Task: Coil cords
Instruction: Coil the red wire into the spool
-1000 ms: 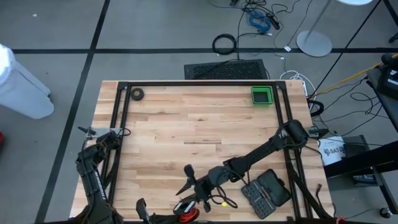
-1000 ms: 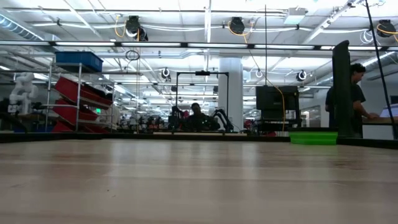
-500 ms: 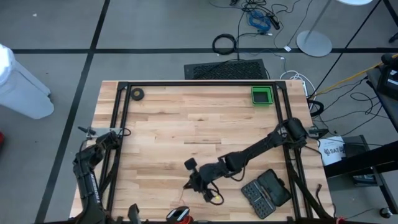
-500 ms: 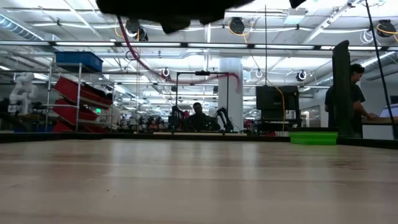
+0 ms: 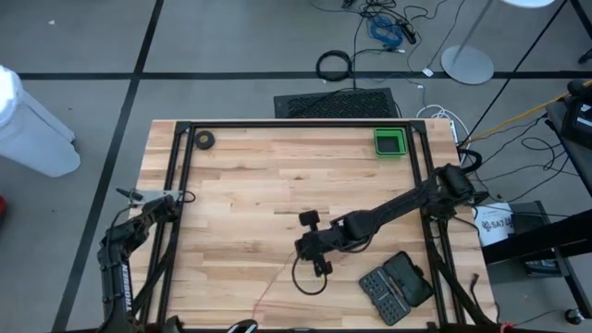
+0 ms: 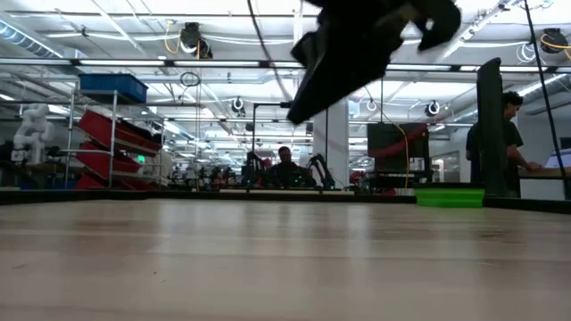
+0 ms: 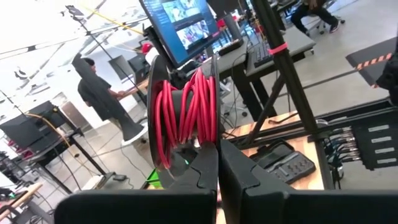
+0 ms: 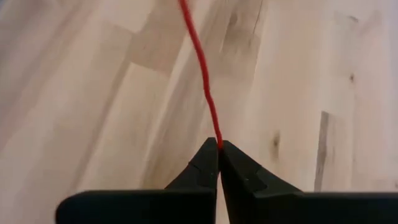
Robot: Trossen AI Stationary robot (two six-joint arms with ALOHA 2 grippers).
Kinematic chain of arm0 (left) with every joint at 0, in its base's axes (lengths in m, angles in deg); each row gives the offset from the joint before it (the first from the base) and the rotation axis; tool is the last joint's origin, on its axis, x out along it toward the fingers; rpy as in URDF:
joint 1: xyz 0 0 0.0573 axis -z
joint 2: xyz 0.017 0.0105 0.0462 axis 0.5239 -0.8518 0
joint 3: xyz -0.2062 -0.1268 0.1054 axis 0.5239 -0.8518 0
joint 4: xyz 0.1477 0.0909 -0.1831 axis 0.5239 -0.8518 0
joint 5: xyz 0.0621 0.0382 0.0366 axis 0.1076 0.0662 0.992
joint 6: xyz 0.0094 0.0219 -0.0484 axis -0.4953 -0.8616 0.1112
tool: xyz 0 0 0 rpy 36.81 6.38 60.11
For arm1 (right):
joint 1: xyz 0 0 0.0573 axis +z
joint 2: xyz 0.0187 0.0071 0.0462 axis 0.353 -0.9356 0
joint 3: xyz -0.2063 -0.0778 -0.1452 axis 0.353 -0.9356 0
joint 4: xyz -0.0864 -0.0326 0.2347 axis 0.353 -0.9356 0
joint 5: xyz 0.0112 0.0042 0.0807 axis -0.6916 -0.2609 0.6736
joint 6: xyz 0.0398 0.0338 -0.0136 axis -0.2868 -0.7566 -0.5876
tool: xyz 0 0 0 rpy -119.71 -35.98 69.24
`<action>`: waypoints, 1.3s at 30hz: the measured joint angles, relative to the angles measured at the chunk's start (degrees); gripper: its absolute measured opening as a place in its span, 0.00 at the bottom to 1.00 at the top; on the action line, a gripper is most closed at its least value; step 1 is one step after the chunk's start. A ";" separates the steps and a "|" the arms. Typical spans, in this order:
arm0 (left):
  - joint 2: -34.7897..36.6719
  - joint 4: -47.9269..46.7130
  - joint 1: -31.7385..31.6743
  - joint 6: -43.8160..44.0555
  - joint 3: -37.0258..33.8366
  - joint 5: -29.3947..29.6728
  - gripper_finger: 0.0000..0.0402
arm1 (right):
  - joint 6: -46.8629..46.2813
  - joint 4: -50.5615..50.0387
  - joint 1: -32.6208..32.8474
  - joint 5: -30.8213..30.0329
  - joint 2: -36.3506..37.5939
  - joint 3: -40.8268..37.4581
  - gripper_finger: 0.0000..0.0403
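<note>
The thin red cord [image 8: 198, 56] runs in a nearly straight line from my right gripper [image 8: 218, 146], which is shut on it above the table's near middle [image 5: 301, 250]. In the high view the cord [image 5: 275, 289] shows as a faint line slanting toward the near edge. The rest of it is wound on the black reel [image 7: 183, 118], which my left gripper [image 7: 218, 146] is shut on at the near edge, almost out of the high view. In the low view the right gripper [image 6: 357, 53] slants down, clear of the tabletop. My left gripper pinches the rim of one of the reel's flanges [image 7: 214, 134] between its two fingers, coming at it level. The reel is clear of the table, its flanges upright and red windings between them. My right gripper pinches the cord [image 8: 215, 132] at its fingertips, slanting down from above. The cord leaves the tips along the line of the fingers, above the wood.
A green bin [image 5: 389, 141] stands at the far right and a small black ring-shaped roll [image 5: 203, 140] at the far left. A black case [image 5: 398, 285] lies near the right front. Black frame rails [image 5: 180, 185] run along the table's sides. A person stands beyond the table [image 6: 508, 143].
My right gripper has gone from the near edge toward the table's middle and right, tipped its fingers downward and shut on the red cord. My left gripper has carried the reel leftward along the near edge, almost out of the high view, and a stretch of cord now spans between them.
</note>
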 joint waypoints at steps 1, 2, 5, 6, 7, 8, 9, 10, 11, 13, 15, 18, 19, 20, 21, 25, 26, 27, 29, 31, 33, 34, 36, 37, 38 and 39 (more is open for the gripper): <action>0.00 0.03 0.02 -0.02 0.00 0.00 0.00 | -1.07 -0.75 -0.04 0.33 1.04 0.00 0.00; 0.00 0.08 0.00 -0.06 0.00 -0.02 0.00 | -1.75 -0.78 0.06 0.59 2.09 0.00 0.01; 0.00 0.26 -0.53 -0.05 0.00 0.00 0.00 | -1.98 0.52 1.55 0.63 5.00 0.00 0.04; 0.00 0.27 -0.80 -0.04 0.00 0.00 0.00 | -1.89 0.94 2.21 0.71 6.01 0.00 0.06; 0.00 0.29 -1.01 -0.04 0.00 -0.02 0.00 | -1.89 0.83 2.88 0.80 7.06 0.00 0.08; 0.00 0.27 -1.21 -0.06 0.00 -0.03 0.00 | -1.89 0.77 3.62 0.84 8.22 0.00 0.10; 0.00 0.23 -1.39 -0.07 0.00 -0.03 0.00 | -1.91 0.73 4.43 0.91 9.18 0.00 0.11; 0.00 0.23 -1.51 -0.04 0.00 -0.03 0.00 | -1.91 0.75 5.10 0.89 10.19 0.00 0.13; 0.00 0.25 -1.68 -0.06 0.00 -0.03 0.00 | -1.89 0.77 5.92 0.83 11.14 0.00 0.15; 0.00 0.25 -1.96 -0.05 0.00 -0.03 0.00 | -1.63 2.11 7.39 0.63 12.56 0.00 0.18; 0.00 0.23 -2.22 -0.04 0.00 -0.05 0.00 | -0.51 5.64 8.73 0.63 13.17 0.00 0.21; 0.00 0.25 -2.79 -0.02 0.00 -0.05 0.00 | 3.66 13.94 10.76 1.84 12.67 0.00 0.25; 0.00 0.23 -2.96 -0.02 0.00 -0.05 0.00 | 5.03 17.57 11.17 3.44 12.09 0.00 0.25; 0.00 0.23 -3.12 -0.02 0.00 -0.07 0.00 | 6.44 20.75 11.56 5.46 11.36 0.02 0.26; 0.00 0.10 -3.30 -0.02 0.00 -0.07 0.00 | 7.61 23.76 11.86 7.70 10.50 0.02 0.27; 0.00 -0.96 -3.60 0.56 0.00 -0.07 0.00 | 9.04 33.86 12.34 12.88 6.62 0.02 0.29; 0.00 -1.51 -3.60 1.15 0.00 -0.08 0.00 | 9.02 35.36 12.34 12.91 5.60 0.02 0.30; 0.00 -1.80 -3.56 1.47 0.00 -0.12 0.00 | 9.07 36.32 12.31 12.95 4.57 0.02 0.30; 0.00 -1.89 -3.61 1.53 0.00 -0.18 0.00 | 10.24 37.21 12.04 12.95 2.57 0.02 0.32; 0.00 -1.86 -3.61 1.55 0.00 -0.18 0.00 | 11.84 37.40 11.81 12.85 0.70 -0.04 0.34; 0.00 -1.87 -3.61 1.55 0.00 -0.18 0.00 | 13.15 39.73 11.25 12.46 -0.82 -0.04 0.37; 0.00 -1.87 -3.66 1.55 0.00 -0.18 0.00 | 13.50 41.56 10.89 12.19 -1.44 -0.06 0.38; 0.00 -1.89 -3.76 1.55 0.00 -0.18 0.00 | 14.24 46.32 10.24 10.97 -2.77 -0.04 0.41; 0.00 -1.89 -3.76 1.55 0.00 -0.16 0.00 | 14.65 48.25 9.91 10.34 -3.38 -0.04 0.42; 0.00 -1.89 -3.83 1.55 0.00 -0.18 0.00 | 15.08 49.89 9.59 9.74 -3.93 -0.04 0.44; 0.00 -1.89 -3.87 1.55 0.00 -0.18 0.00 | 15.62 50.54 9.36 9.20 -4.39 -0.04 0.45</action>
